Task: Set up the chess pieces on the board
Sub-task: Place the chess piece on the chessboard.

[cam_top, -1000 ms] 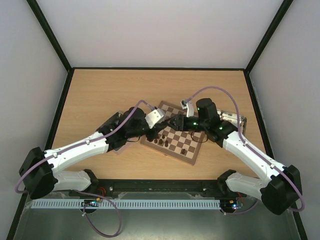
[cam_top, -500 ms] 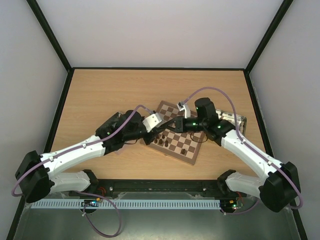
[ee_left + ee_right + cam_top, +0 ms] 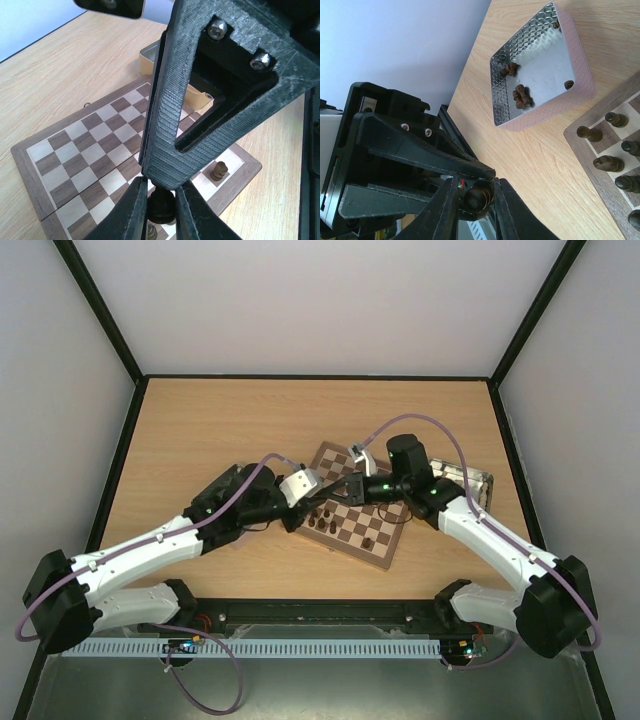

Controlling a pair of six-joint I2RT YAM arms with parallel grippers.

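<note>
**Two pincers, one chessman**

Over the left part of the board (image 3: pixel 75 150) the two arms meet nose to nose. The left pincer (image 3: pixel 161 195) is pinching a dark chessman (image 3: pixel 161 206), a small rounded knob of wood, between its ribbed black plastic fingers. The right pincer (image 3: pixel 476 192) is pressed onto what looks to be the same piece from the opposite side.

The board lies flat and askew on the pale wood-grain counter (image 3: pixel 200 430), its cream and brown checks framed by a brown rim. A handful of turned dark pieces (image 3: pixel 607 162) stand near its left edge.

Just left of the board sits a tray (image 3: pixel 545 114) with a shiny, hammered metal floor, and a few loose chessmen (image 3: pixel 520 96) lie in it. A yellow-sided tray (image 3: pixel 152 62) lies just to the board's right.
</note>
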